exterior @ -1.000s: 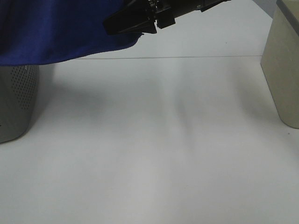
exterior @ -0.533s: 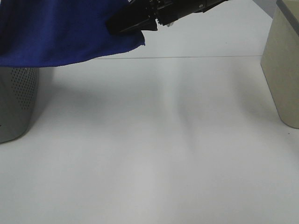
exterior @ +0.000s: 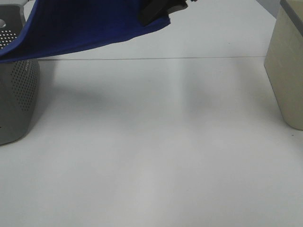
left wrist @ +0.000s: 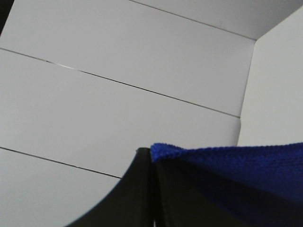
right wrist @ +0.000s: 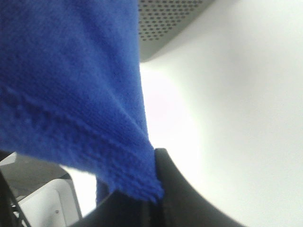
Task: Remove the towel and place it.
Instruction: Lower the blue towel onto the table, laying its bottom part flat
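Observation:
The royal-blue towel (exterior: 90, 26) hangs stretched across the upper left of the exterior high view, sagging over the grey perforated basket (exterior: 19, 94). My right gripper (exterior: 150, 14) is at the top edge, shut on the towel's right corner and holding it above the table. In the right wrist view the towel (right wrist: 71, 94) runs down into the shut black fingertips of the right gripper (right wrist: 154, 196), with the basket (right wrist: 170, 23) behind. In the left wrist view my left gripper (left wrist: 152, 158) is shut on another edge of the towel (left wrist: 246, 165). The left arm is outside the exterior high view.
A beige box (exterior: 289, 71) stands at the right edge. The white table (exterior: 156, 142) stretches between basket and box, with a thin seam line (exterior: 189, 57) across its far part.
My right gripper has closed on the towel's corner and moved to the right with it. The towel has lifted, uncovering the basket's top and more of its side.

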### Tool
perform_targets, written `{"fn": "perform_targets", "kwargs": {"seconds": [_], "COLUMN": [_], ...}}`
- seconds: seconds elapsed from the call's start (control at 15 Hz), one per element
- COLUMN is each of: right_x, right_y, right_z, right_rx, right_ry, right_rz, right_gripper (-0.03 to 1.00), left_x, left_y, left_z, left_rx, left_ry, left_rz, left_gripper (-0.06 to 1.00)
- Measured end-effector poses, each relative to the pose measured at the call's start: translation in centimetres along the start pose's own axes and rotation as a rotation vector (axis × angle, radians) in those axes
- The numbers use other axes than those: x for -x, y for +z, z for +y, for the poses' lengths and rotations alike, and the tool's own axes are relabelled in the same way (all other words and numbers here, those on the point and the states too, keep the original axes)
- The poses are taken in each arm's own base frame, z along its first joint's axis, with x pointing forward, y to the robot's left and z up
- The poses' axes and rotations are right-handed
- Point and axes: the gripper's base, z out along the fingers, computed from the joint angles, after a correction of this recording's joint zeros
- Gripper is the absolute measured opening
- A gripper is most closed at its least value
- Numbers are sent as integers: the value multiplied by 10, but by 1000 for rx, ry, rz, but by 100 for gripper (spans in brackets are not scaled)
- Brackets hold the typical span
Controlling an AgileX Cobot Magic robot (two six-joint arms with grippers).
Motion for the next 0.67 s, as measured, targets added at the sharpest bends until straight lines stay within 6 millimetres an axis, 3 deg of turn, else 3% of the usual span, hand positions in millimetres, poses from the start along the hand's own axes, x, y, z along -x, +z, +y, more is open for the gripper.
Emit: {"fn": "perform_targets", "kwargs": {"seconds": [0.2,0.4,0.47,0.67], "right_x": [17,40,52,61], "right_y": [-29,-77,-111,-141], "right_z": [0,11,23,38], "right_rx": [-184,-410,-547,-644], "right_ry": [28,-36,-93,-149], "right_rz": [-12,-97,-173,-264], "right_gripper": [1,1,1,1], "left_x": [-9,-35,-46,-45], "left_y": [0,0,0,-1], "left_z": [3,18,28,39], "left_rx": [13,108,189,290], "left_ry": [-221,-385,-475,-534], "left_rz": [23,41,-4,-147], "left_gripper": [0,0,0,0]}}
